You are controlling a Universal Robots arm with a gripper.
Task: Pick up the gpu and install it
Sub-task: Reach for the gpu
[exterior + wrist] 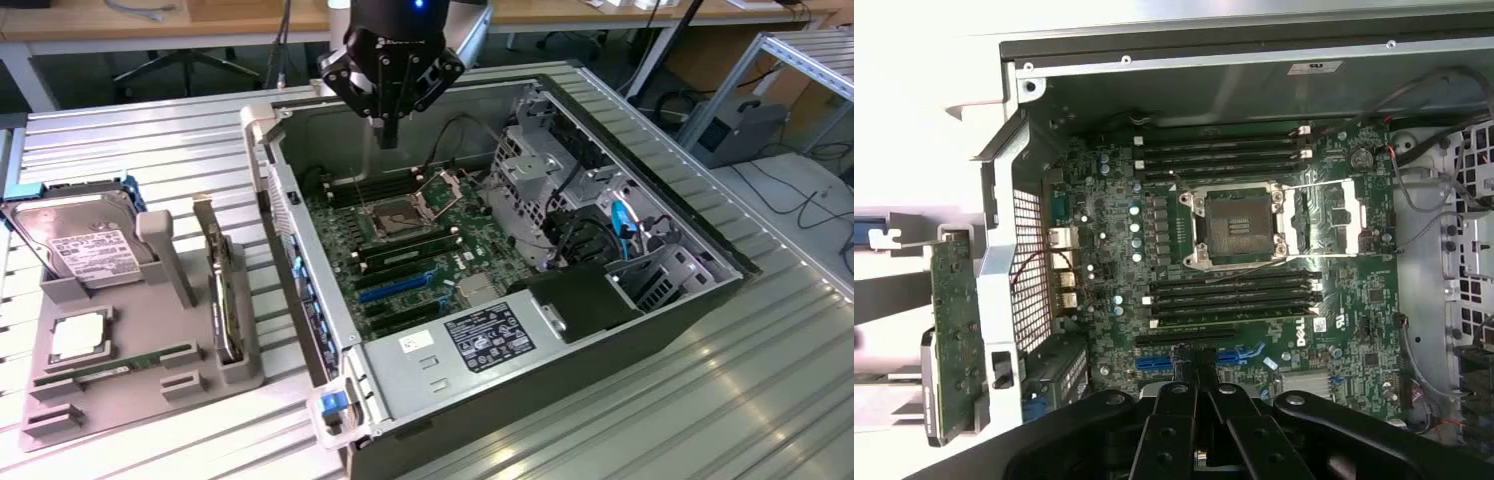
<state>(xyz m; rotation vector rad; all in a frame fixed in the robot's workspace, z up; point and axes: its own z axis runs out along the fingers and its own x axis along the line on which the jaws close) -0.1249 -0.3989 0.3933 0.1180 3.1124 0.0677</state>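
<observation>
In the exterior view, you could have driven shut fingertips into the motherboard (pixel 427 260) by descending here, because the gpu (pixel 220 290) stood on edge in the gray holder (pixel 80 415) at the exterior view's left, outside the computer case (pixel 276 180). Your gripper (pixel 387 138) hung at the top middle of the frame, pointing straight down, jaws pinched together on nothing. In the wrist view, your gripper (pixel 1199 368) looked down on the CPU socket (pixel 1239 222). The gpu (pixel 954 330) lay beyond the computer case (pixel 999 250) wall, so a low sideways reach risked clipping that wall
</observation>
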